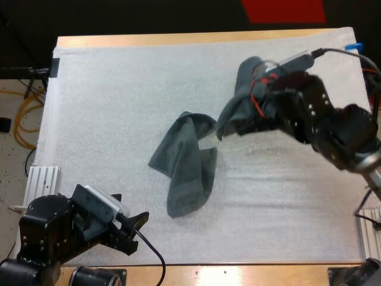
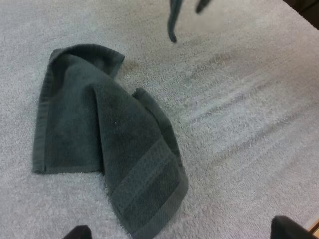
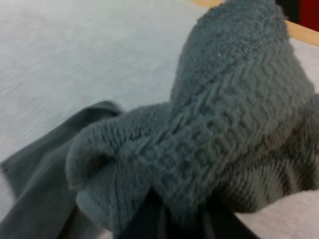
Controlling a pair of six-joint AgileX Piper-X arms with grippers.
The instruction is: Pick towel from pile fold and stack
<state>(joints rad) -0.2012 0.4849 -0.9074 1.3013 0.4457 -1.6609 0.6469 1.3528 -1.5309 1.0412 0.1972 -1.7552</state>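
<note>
The held towel (image 1: 238,104) is off the mat (image 1: 119,89). It hangs bunched from your right tool (image 3: 167,221), whose fingers are clamped on the cloth from both sides, over the far right part of the desk (image 1: 178,40). Its loose end trails down and to the left, and the lowest corner hangs just beyond the far end of the crumpled towel (image 1: 184,167). From the left wrist camera that corner looks clear of the mat and apart from the other cloth.

The crumpled towel lies near the middle of the mat. Its long axis runs far to near, with a flap folded out to the left.

Your left tool (image 1: 138,232) sits at the near left corner, fingers spread and holding nothing. It points toward the crumpled towel's near end.

I judge this to be the lifting step, with folding not yet begun. The move ahead is the right arm carrying its towel away to the mat's far right corner, which lies far and right of the left tool, beyond the crumpled towel. The left arm therefore stays where it is.
</note>
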